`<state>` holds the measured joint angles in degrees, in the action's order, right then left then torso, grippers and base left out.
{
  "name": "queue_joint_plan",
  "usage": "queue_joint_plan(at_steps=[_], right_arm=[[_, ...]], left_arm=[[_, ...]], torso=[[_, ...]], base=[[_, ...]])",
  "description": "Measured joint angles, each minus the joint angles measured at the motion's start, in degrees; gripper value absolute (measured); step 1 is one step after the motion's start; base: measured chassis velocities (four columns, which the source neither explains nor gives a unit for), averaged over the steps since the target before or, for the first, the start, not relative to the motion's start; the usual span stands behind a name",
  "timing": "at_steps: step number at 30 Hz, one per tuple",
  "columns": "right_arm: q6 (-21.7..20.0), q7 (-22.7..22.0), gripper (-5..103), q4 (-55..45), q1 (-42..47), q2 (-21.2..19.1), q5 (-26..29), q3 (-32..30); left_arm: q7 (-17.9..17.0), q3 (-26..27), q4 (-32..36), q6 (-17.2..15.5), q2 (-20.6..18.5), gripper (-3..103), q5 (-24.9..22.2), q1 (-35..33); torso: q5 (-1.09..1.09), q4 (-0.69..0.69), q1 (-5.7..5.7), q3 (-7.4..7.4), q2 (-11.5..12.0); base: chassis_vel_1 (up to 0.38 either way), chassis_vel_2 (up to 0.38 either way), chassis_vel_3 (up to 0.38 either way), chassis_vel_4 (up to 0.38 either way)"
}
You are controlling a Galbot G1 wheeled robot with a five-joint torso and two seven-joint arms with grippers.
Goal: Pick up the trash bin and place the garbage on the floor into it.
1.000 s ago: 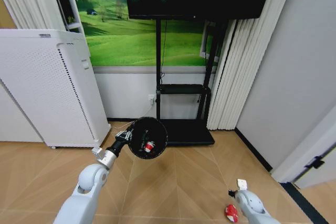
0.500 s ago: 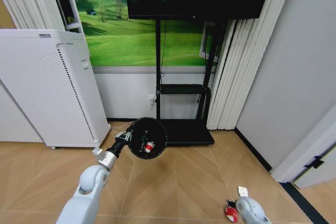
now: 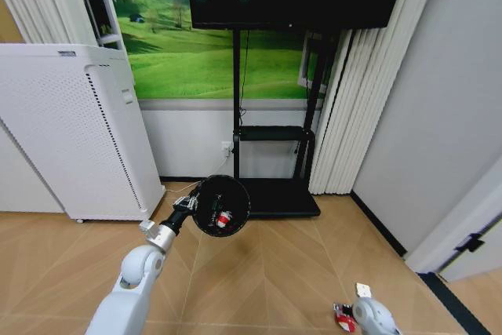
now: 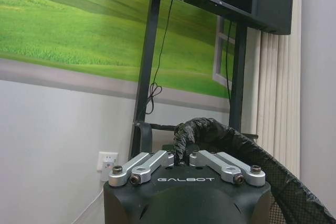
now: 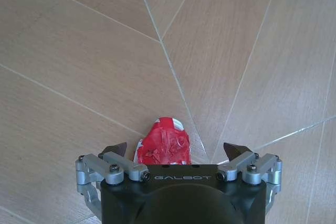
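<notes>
My left gripper (image 3: 186,207) is shut on the rim of the black trash bin (image 3: 220,205) and holds it off the floor, tilted so its mouth faces me. A small red-and-white item (image 3: 223,218) lies inside. In the left wrist view the fingers (image 4: 157,160) pinch the bag-lined rim (image 4: 199,129). My right arm (image 3: 370,316) hangs low at the bottom right, next to a red piece of garbage (image 3: 342,317) on the floor. In the right wrist view my right gripper (image 5: 177,149) is open and straddles that red-and-white garbage (image 5: 164,142).
A tall white perforated appliance (image 3: 70,131) stands at the left. A black TV stand (image 3: 274,194) is against the back wall behind the bin, with a pleated curtain (image 3: 345,115) beside it. A grey wall and door edge (image 3: 463,225) close off the right. Wood floor lies between.
My right arm has sunk lower toward the red garbage on the floor. The left arm and the bin have stayed put.
</notes>
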<state>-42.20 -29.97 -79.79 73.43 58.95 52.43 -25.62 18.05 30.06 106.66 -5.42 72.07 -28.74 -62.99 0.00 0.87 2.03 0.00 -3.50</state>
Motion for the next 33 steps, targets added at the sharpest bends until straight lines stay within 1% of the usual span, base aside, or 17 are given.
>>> queue_joint_plan(at_steps=[5, 22, 32, 33], right_arm=[[0.02, -0.02, 100, -0.05, 0.62, 0.13, 0.11, 0.0], [0.06, 0.17, 100, 2.71, -0.46, 2.75, 0.23, 0.22], [0.07, 1.48, 100, 6.11, -2.46, 3.67, -2.09, 0.16], [0.07, 1.55, 102, 6.21, -2.5, 3.66, -2.34, 0.16]], left_arm=[[-0.08, -0.01, 0.15, -0.04, 0.24, 7, 0.23, -0.25], [-0.44, -0.2, 0.35, -0.46, -0.48, 7, 0.04, 0.13], [-0.31, 0.03, 0.32, -0.46, -0.59, 7, -0.12, 0.1], [-0.31, 0.03, 0.34, -0.46, -0.58, 7, -0.12, 0.08]], torso=[[0.0, 0.01, 0.0, 0.0, 0.0], [0.0, 0.0, 0.0, 0.0, 0.0], [0.02, 0.0, 0.0, 0.0, 0.0], [0.0, 0.0, 0.0, 0.0, 0.0]], base=[[0.0, 0.0, 0.0, 0.0], [0.0, 0.0, 0.0, 0.0], [0.0, 0.0, 0.0, 0.0], [0.0, 0.0, 0.0, 0.0]])
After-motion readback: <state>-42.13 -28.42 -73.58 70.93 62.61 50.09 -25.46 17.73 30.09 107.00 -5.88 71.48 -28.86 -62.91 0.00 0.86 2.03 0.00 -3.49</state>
